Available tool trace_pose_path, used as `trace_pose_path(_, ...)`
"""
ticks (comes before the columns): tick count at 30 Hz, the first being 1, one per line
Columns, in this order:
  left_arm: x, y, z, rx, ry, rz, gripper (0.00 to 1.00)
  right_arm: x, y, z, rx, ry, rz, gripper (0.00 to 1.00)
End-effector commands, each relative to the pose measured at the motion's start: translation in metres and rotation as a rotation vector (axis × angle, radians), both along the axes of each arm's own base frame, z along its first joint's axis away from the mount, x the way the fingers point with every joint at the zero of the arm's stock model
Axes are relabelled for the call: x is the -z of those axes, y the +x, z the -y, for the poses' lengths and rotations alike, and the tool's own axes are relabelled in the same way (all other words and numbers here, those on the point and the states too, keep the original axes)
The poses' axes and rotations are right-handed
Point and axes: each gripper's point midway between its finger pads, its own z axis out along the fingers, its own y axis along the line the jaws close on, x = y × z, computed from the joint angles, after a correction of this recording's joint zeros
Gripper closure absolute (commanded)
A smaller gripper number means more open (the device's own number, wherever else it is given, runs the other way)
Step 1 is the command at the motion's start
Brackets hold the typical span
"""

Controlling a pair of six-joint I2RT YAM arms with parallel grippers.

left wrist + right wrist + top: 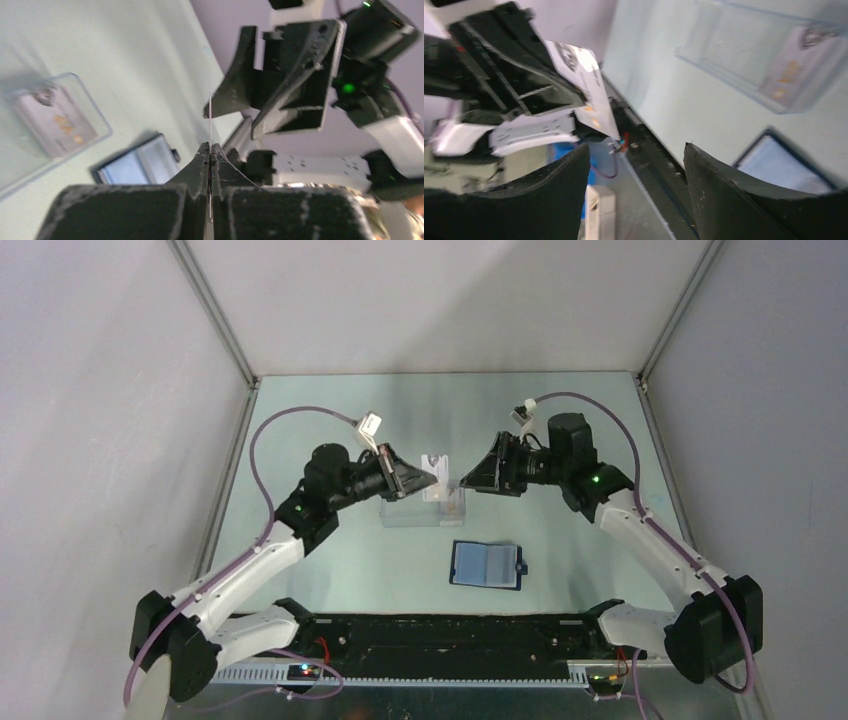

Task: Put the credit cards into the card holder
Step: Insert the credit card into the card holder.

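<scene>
on the pale tabletop (380, 570) a clear tray (724, 45) is seen just beneath the left gripper (210, 152), a credit card (794, 70) lying inside. the card holder (486, 564) is laid open below the right gripper (636, 155) (fingers spread apart, nothing held). a second credit card (591, 95) is clamped flat in the left gripper, its edge toward the right one.
</scene>
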Motion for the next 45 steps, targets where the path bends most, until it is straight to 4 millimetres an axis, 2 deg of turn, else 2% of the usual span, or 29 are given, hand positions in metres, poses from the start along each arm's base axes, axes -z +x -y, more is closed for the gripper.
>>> trace_pose_path(1, -0.042, -0.039, 0.012, 0.14, -0.192, 0.052, 1.0, -0.056, -0.032, -0.016, -0.187, 0.289, 0.051, 0.31)
trace_pose_path(2, -0.054, -0.046, 0.013, 0.162, -0.234, 0.075, 1.0, -0.067, -0.036, -0.018, -0.217, 0.326, 0.097, 0.33)
trace_pose_path(7, -0.057, -0.062, 0.017, 0.208, -0.272, 0.078, 1.0, -0.075, -0.052, -0.026, -0.279, 0.393, 0.076, 0.42)
trace_pose_path(8, -0.058, -0.064, 0.017, 0.214, -0.275, 0.077, 1.0, -0.075, -0.052, -0.027, -0.282, 0.396, 0.077, 0.48)
trace_pose_path(14, -0.055, -0.066, 0.018, 0.225, -0.275, 0.067, 1.0, -0.081, -0.057, -0.034, -0.306, 0.421, 0.068, 0.69)
trace_pose_path(17, -0.053, -0.064, 0.018, 0.217, -0.276, 0.062, 1.0, -0.08, -0.06, -0.037, -0.334, 0.43, 0.057, 0.76)
trace_pose_path(18, -0.052, -0.064, 0.019, 0.217, -0.276, 0.061, 1.0, -0.08, -0.063, -0.039, -0.347, 0.431, 0.052, 0.8)
trace_pose_path(21, -0.05, -0.063, 0.02, 0.221, -0.273, 0.051, 0.99, -0.077, -0.066, -0.042, -0.364, 0.427, 0.043, 1.0)
trace_pose_path(23, -0.047, -0.062, 0.021, 0.216, -0.271, 0.04, 0.78, -0.073, -0.066, -0.042, -0.357, 0.411, 0.042, 1.0)
trace_pose_path(24, -0.043, -0.062, 0.02, 0.212, -0.268, 0.034, 0.58, -0.07, -0.064, -0.041, -0.344, 0.399, 0.056, 1.0)
trace_pose_path(26, -0.034, -0.06, 0.018, 0.191, -0.259, 0.02, 0.38, -0.063, -0.061, -0.036, -0.306, 0.359, 0.068, 1.0)
trace_pose_path(27, -0.031, -0.057, 0.017, 0.167, -0.258, 0.017, 0.34, -0.05, -0.058, -0.031, -0.278, 0.314, 0.05, 1.0)
trace_pose_path(28, -0.02, -0.056, 0.015, 0.153, -0.245, -0.001, 0.3, -0.046, -0.053, -0.028, -0.233, 0.284, 0.064, 1.0)
trace_pose_path(30, 0.002, -0.047, 0.013, 0.094, -0.212, -0.043, 0.25, -0.016, -0.05, -0.015, -0.154, 0.167, 0.003, 1.0)
trace_pose_path(34, 0.06, -0.038, 0.013, 0.02, -0.099, -0.168, 0.1, 0.029, -0.042, 0.005, -0.057, 0.045, -0.029, 1.0)
trace_pose_path(35, 0.075, -0.042, 0.015, 0.019, -0.053, -0.208, 0.07, 0.046, -0.041, 0.012, -0.029, 0.02, -0.056, 1.0)
trace_pose_path(38, 0.117, -0.041, 0.019, -0.022, 0.102, -0.271, 0.1, 0.084, -0.04, 0.026, 0.03, -0.039, -0.097, 1.0)
trace_pose_path(39, 0.126, -0.047, 0.022, -0.015, 0.148, -0.3, 0.13, 0.105, -0.043, 0.032, 0.047, -0.067, -0.134, 1.0)
trace_pose_path(40, 0.139, -0.045, 0.022, -0.041, 0.188, -0.326, 0.14, 0.112, -0.04, 0.036, 0.065, -0.069, -0.142, 1.0)
trace_pose_path(41, 0.145, -0.05, 0.026, -0.032, 0.209, -0.338, 0.18, 0.127, -0.045, 0.04, 0.068, -0.079, -0.183, 1.0)
trace_pose_path(43, 0.165, -0.05, 0.027, -0.056, 0.264, -0.373, 0.26, 0.142, -0.044, 0.044, 0.088, -0.082, -0.208, 1.0)
trace_pose_path(45, 0.176, -0.051, 0.026, -0.069, 0.285, -0.401, 0.32, 0.151, -0.04, 0.047, 0.106, -0.1, -0.206, 1.0)
